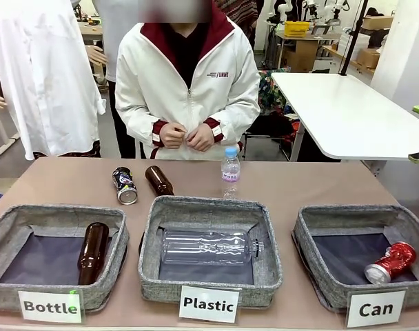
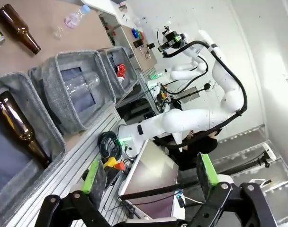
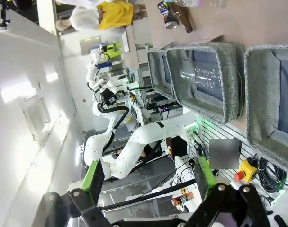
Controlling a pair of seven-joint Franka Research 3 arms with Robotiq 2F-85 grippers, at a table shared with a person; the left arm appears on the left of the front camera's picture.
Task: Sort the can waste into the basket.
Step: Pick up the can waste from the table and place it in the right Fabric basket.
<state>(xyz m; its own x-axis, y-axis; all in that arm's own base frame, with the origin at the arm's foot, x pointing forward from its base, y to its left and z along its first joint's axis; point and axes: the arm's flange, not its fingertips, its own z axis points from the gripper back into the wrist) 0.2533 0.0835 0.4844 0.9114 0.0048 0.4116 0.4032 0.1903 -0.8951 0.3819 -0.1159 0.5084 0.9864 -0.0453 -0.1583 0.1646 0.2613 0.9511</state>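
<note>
Grey Can basket (image 1: 347, 217) holds the crushed red can (image 1: 391, 263); left pincer (image 2: 149, 174) and right pincer (image 3: 148, 174) gape wide, empty.

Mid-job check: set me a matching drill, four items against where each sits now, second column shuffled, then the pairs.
1 red can
2 dark can
3 blue-capped bottle
4 large clear bottle

A lying in the Plastic bin
B upright on the table
C lying in the Can basket
D lying on the table beside a brown bottle

Pairs: 1-C, 2-D, 3-B, 4-A
</note>
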